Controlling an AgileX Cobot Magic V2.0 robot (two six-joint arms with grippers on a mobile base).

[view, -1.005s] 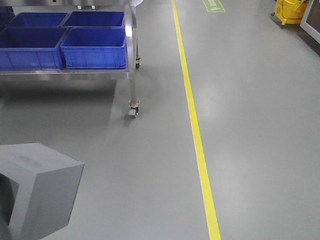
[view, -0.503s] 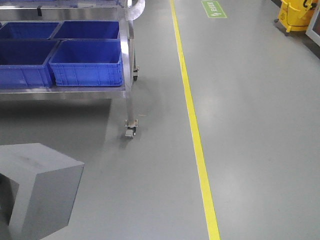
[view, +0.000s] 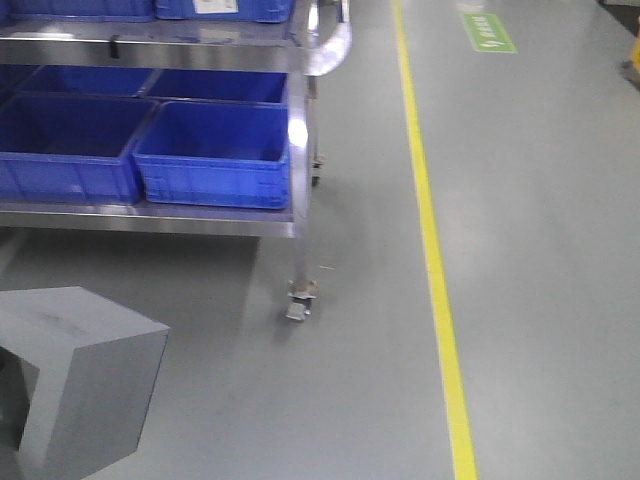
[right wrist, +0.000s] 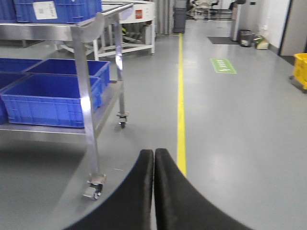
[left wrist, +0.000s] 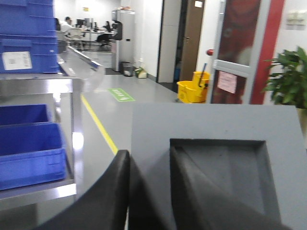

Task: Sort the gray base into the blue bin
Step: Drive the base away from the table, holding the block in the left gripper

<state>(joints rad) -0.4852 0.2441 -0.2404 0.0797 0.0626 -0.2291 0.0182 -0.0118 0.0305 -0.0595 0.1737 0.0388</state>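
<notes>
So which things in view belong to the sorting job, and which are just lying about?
Job: gray base, clamped by its wall in the jaws of the left gripper; blue bin, one of several side by side.
Lying about: steel cart; yellow floor line; green floor sign; yellow mop bucket; potted plant; right gripper, jaws shut, empty.

Left gripper (left wrist: 148,158) jaws clamped across gray base (left wrist: 216,124) wall; right gripper (right wrist: 154,152) jaws pressed together, empty.
</notes>
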